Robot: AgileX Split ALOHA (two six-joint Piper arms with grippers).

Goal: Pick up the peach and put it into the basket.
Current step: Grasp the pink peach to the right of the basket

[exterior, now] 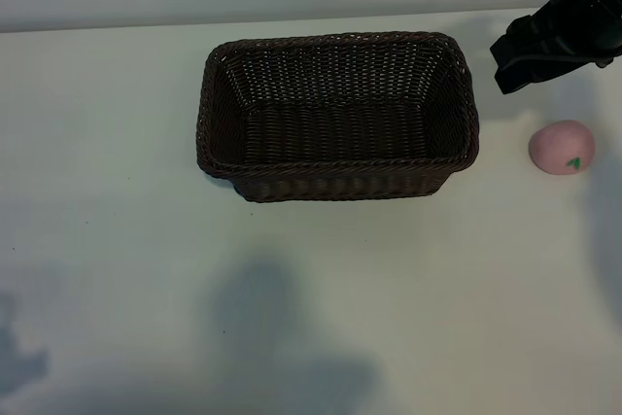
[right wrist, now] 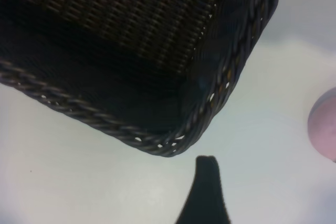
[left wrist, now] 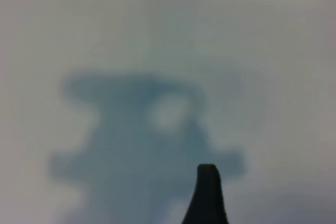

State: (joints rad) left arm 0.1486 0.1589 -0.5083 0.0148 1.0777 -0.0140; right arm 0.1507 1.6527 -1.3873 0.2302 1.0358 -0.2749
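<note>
Sitting on the white table [exterior: 117, 269], one peach [exterior: 562, 147] — small, round, pale pink, matte, with a tiny green leaf mark low on its side. It rests on the table's right part in the exterior view, just beside the basket's right end, not touching it. My right wrist view catches only a pink sliver of it at the frame's edge.

One basket [exterior: 337, 182] — large, rectangular, dark-brown wicker, rounded corners, braided rim, nothing inside. It stands upright mid-table toward the far wall.

My right gripper [exterior: 544, 46] hangs above the table near the basket's far right corner, behind the peach and apart from it, pointing steeply down. Jaws are shut with nothing between them. One dark fingertip [right wrist: 206, 192] shows in the wrist view, over bare table just off the basket's corner.

My left gripper isn't in the exterior view at all. Its wrist view shows one dark fingertip [left wrist: 207, 195] over bare table and the arm's own blurred shadow — jaws shut too, holding nothing.

Count: one peach, one basket, two grippers.
</note>
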